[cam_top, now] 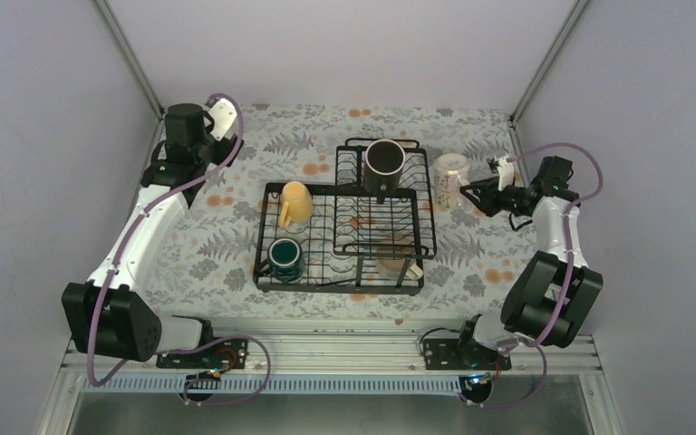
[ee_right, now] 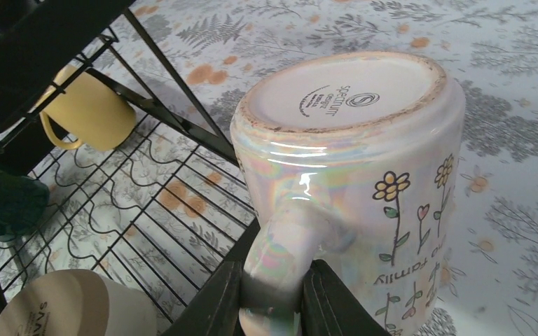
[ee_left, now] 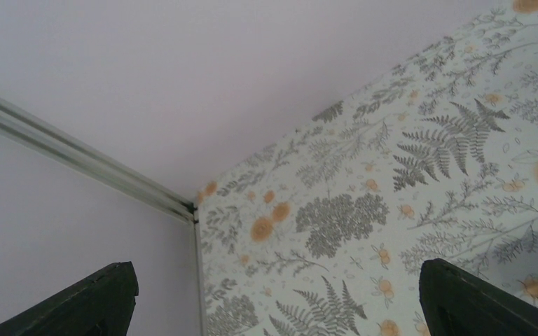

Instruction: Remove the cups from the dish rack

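Note:
The black wire dish rack (cam_top: pixel 343 237) lies mid-table. In it are the black mug (cam_top: pixel 384 167) in the raised basket, the pale yellow mug (cam_top: pixel 295 203), the dark teal-green mug (cam_top: pixel 285 258) and the cream-white mug (cam_top: pixel 396 262), which sits upside down. My right gripper (cam_top: pixel 477 196) is shut on the handle of the tall white flowered mug (cam_top: pixel 450 181), held upside down just right of the rack. In the right wrist view the fingers (ee_right: pixel 218 301) clamp its handle (ee_right: pixel 278 259). My left gripper (cam_top: pixel 220 111) is open and empty at the far left corner.
The floral tablecloth (cam_top: pixel 208 245) covers the table. Enclosure walls and a metal post (ee_left: pixel 77 157) stand close to the left gripper. The rack's edge (ee_right: pixel 175 112) lies right beside the held mug.

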Robot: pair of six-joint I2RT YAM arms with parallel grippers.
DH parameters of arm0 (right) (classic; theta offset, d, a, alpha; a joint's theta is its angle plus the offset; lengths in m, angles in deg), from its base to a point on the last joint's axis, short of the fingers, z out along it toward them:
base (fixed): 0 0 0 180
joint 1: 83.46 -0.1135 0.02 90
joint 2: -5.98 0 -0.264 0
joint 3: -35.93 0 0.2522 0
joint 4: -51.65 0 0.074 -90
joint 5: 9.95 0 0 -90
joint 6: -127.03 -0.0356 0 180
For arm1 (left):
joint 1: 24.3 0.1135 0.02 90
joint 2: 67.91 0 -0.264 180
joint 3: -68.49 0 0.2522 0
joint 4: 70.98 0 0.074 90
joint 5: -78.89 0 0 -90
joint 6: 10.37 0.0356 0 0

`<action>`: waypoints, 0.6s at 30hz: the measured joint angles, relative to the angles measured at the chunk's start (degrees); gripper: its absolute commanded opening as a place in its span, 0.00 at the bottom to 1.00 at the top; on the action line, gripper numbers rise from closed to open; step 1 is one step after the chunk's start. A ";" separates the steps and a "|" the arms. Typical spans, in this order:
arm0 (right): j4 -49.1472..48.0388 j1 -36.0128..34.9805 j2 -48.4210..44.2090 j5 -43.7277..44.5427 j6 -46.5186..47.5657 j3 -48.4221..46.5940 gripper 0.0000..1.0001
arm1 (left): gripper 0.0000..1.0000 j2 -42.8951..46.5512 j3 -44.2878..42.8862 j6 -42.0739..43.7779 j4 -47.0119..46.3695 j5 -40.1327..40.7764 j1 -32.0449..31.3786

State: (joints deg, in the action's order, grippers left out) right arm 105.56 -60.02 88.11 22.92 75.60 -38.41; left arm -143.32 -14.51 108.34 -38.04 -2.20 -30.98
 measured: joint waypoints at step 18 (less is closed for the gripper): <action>5.70 2.64 6.43 13.29 -2.60 -7.67 0.04 | 1.00 1.62 -0.74 1.33 -4.57 4.74 -3.82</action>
State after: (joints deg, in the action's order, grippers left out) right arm 111.26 -57.38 94.54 36.21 73.00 -46.08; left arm -141.71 -15.25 109.67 -42.61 2.54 -34.80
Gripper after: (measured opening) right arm 0.181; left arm 0.998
